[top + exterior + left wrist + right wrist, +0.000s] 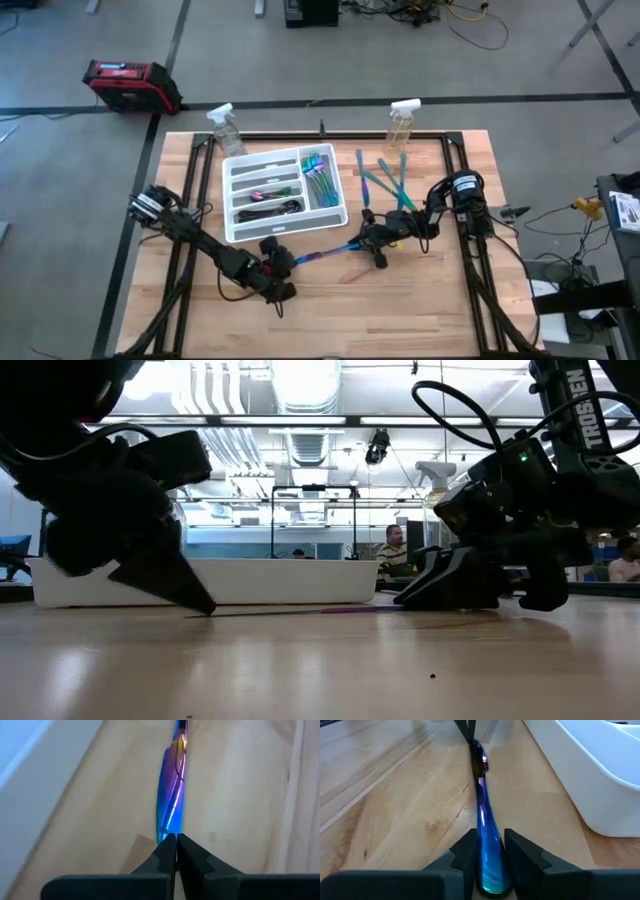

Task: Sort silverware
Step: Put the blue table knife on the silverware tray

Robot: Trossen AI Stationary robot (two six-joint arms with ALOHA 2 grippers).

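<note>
- The left gripper (pixel 283 262) sits low near the table's front edge, its jaws shut and empty just by the tip of an iridescent knife (pixel 322 253); the left wrist view shows the blue-purple blade (pixel 170 805) running straight ahead of the shut fingertips (pixel 176 845).
- The knife lies flat on the wooden table (pixel 420 310), stretched between the two grippers, just in front of the white tray (pixel 243 232).
- The right gripper (pixel 372 243) holds the knife's other end: in the right wrist view the teal-blue handle (pixel 489 850) lies between the two dark fingers (pixel 466 852), which touch it on both sides.
- In the low view the knife (pixel 300 611) shows as a thin line on the table top, between the left gripper (pixel 205 607) and the right gripper (pixel 405 600).
- In the tray, one compartment holds teal utensils (pixel 318 177), another a magenta piece (pixel 262 194), another dark ones (pixel 268 210).
- To the tray's right, several teal utensils (pixel 385 178) lie loose on the table.
- Two clear spray bottles (pixel 225 128) stand at the far edge.
</note>
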